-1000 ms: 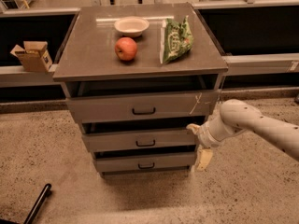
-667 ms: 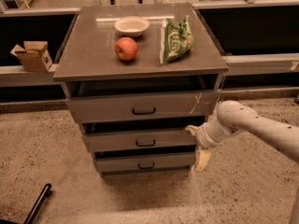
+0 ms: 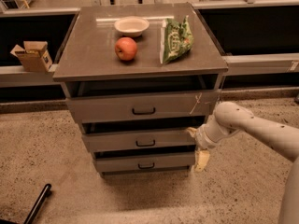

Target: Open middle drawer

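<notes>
The middle drawer [image 3: 140, 141] is the plain grey front with a small dark loop handle [image 3: 145, 143], between the larger top drawer [image 3: 140, 107] and the narrow bottom drawer [image 3: 145, 162]. It stands slightly pulled out, with a dark gap above it. My gripper [image 3: 197, 146] is at the cabinet's right front corner, level with the middle drawer's right end. Its pale fingertips [image 3: 202, 160] are spread apart, one near the drawer's upper right corner and one lower down. It holds nothing.
On the cabinet top [image 3: 93, 55] are a white bowl [image 3: 131, 25], a red apple [image 3: 125, 48] and a green chip bag [image 3: 175, 40]. A cardboard box [image 3: 32, 56] sits on the ledge at left. A dark rod [image 3: 37, 204] lies on the floor at lower left.
The arm has barely shifted, staying at the cabinet's right front corner. The drawers look the same.
</notes>
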`<action>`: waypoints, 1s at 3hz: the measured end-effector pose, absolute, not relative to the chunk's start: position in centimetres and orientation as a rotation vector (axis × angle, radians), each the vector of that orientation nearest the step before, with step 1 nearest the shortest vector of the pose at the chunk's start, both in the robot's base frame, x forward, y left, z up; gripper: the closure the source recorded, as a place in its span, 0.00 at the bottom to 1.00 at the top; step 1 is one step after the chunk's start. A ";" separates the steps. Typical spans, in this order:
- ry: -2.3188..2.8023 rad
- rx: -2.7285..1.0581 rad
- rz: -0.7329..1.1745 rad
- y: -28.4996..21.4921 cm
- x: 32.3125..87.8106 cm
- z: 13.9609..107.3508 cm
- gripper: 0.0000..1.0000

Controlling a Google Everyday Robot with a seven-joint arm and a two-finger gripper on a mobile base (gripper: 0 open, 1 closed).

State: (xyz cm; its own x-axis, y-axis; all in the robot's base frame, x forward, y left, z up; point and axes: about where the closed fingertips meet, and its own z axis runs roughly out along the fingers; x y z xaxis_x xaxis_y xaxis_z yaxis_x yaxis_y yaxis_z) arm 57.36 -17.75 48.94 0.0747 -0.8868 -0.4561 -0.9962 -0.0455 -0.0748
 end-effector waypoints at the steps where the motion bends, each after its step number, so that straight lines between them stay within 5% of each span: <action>1: 1.858 -1.981 0.451 -18.1 59.2 47.4 0.00; 3: 1.859 -1.960 0.451 -17.6 60.3 46.8 0.00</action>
State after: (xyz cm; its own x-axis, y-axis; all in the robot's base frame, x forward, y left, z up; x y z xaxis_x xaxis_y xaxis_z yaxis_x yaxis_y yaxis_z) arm 60.33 -17.64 46.85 0.0631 -0.8681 -0.4923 -0.9972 -0.0354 -0.0655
